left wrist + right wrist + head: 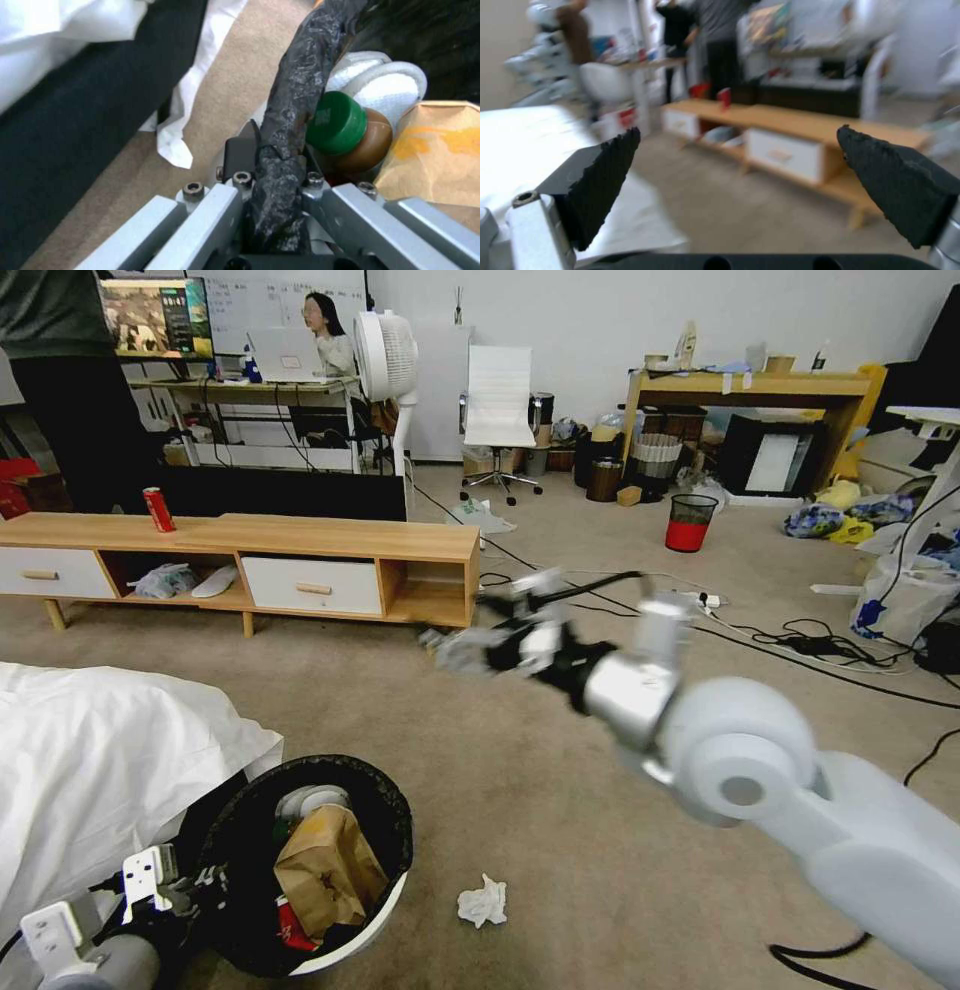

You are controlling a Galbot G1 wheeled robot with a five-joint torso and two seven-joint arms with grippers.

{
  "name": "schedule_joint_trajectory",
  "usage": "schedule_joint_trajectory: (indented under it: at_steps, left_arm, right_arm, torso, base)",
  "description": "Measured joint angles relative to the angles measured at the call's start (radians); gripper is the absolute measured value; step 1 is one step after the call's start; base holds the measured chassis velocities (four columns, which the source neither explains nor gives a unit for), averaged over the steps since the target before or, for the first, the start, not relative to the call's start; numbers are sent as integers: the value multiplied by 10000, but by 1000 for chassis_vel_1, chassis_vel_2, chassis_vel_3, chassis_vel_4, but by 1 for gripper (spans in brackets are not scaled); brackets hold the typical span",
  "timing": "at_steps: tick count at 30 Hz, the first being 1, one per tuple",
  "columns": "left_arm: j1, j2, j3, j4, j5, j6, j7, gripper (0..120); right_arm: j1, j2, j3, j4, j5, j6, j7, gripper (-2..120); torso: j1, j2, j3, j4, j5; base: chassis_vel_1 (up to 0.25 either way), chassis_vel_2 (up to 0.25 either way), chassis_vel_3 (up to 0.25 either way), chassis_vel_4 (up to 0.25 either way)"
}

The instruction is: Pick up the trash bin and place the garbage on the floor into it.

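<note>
Our left claw [272,176] is clamped on the black-bagged rim of the trash bin [385,910], the crinkled plastic pinched between its grey metal fingers, and it holds the bin tilted low at our left side beside the white bedsheet [100,750]. Inside the bin we see a creased brown paper bag [330,870], a green-capped bottle [336,123], something white and rounded, and a scrap of red. Our right claw [740,176] is spread wide with nothing between its black ridged pads, stretched out ahead of us over the floor [560,830], toward the wooden TV cabinet [330,540]. What remains of the garbage is, as far as we can tell, one crumpled white tissue [483,902] lying on the short beige carpet just to the right of the bin's mouth. That tissue lies below and back from the right claw, close to our base, so we judge the right arm is the free one to fetch it, and it would have to draw back and down. The tissue is soft, light and shapeless, with no clear long axis, so any approach angle should serve. The bin is smooth white plastic under a loose, glossy liner.
</note>
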State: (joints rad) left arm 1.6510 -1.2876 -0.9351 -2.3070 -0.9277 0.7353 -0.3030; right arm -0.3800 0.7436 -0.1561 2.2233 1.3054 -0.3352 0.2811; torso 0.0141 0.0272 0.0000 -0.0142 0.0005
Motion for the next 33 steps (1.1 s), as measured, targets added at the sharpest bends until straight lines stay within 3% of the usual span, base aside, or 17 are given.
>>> schedule_joint_trajectory:
  at_steps: [8,11,13,17,21,28,33]
  left_arm:
    - [98,-54,-226,-13,-21,0,10,2]
    - [209,-159,-455,-40,-29,0,29,2]
    - [288,-236,-694,-92,-99,0,36,2]
    - [396,-422,-1032,-147,-135,0,54,2]
    - [461,-410,-1555,-151,-263,0,59,2]
    - [465,-440,-1405,4,-233,0,59,2]
    - [426,-555,-1255,25,-142,1,66,2]
  right_arm:
    - [-1230,-1000,858,-328,-1680,1665,-490,100]
    - [-2323,-1545,1788,-470,-2637,2426,-660,100]
    - [-3749,-2001,2991,-544,-3332,2938,-901,100]
    - [-4669,-1891,3427,-568,-3810,3163,-975,100]
    - [-5307,-1696,2836,-499,-4470,2651,-1086,100]
    - [-5752,-1748,1885,-607,-4554,1317,-1037,100]
    - [-4912,-1575,404,-864,-4036,-28,-821,100]
  torso:
    - [0,-2,0,2,-2]
    - [0,-1,0,5,0]
    - [0,-1,0,0,-2]
    - [0,-1,0,1,-3]
    - [0,-1,0,3,-4]
    - [0,-2,0,1,-7]
    - [0,-2,0,5,-6]
  base:
    - [0,0,0,0]
    - [0,0,0,0]
    - [0,0,0,0]
    - [0,0,0,0]
    - [0,0,0,0]
    - [0,0,0,0]
    - [0,0,0,0]
